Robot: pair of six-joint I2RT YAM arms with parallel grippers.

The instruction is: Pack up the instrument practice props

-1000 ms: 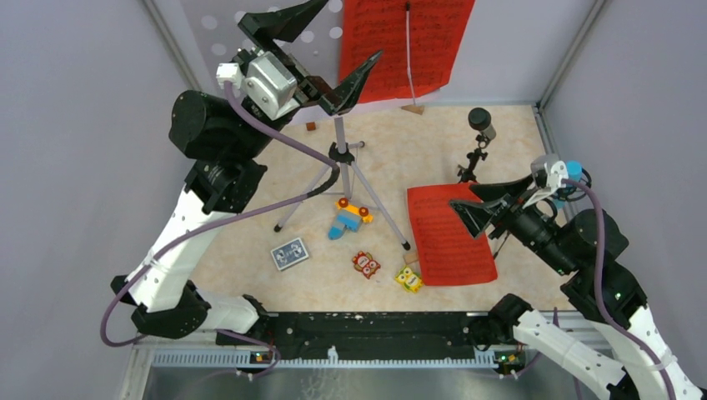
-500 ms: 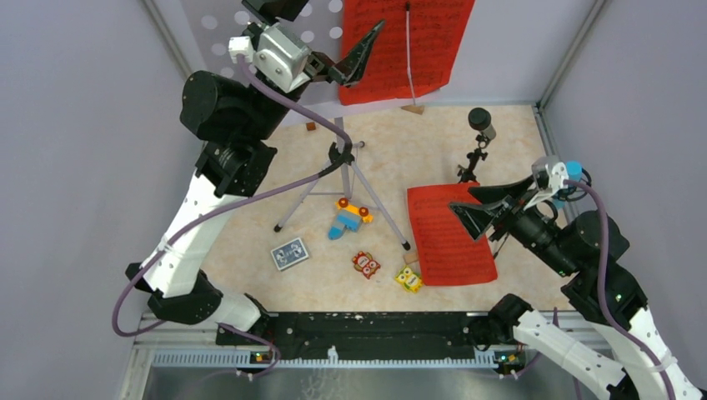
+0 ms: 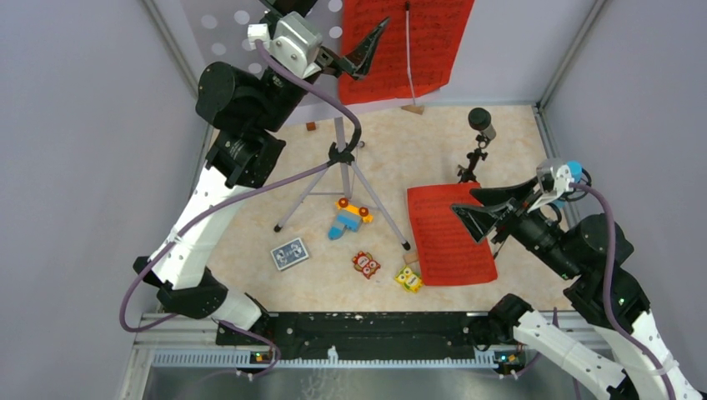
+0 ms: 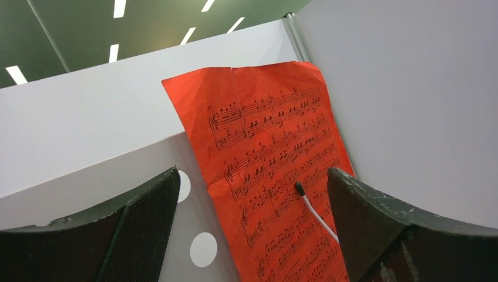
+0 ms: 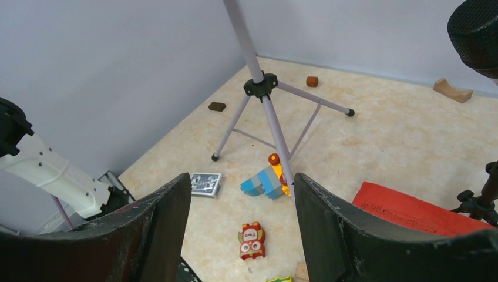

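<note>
— Starting from the left gripper (image 4: 252, 235): spread fully, gripping nothing, poised just short of the red music sheet (image 4: 276, 158) propped on the grey perforated music stand (image 3: 225, 25) at twelve o'clock.

— And the right gripper (image 5: 241, 188)?

— Parted as well, empty. Hovering at four o'clock above a second red sheet (image 3: 446, 233) lying flat on the table (image 3: 392, 142), facing the stand's tripod legs (image 5: 264, 117).

— Step in hand?

— Likely reaching for the upright sheet. Calls for easing forward, pinching the thin paper's edge, lifting without tipping the stand. Dark microphone (image 3: 481, 121) at one o'clock, untouched.
</note>
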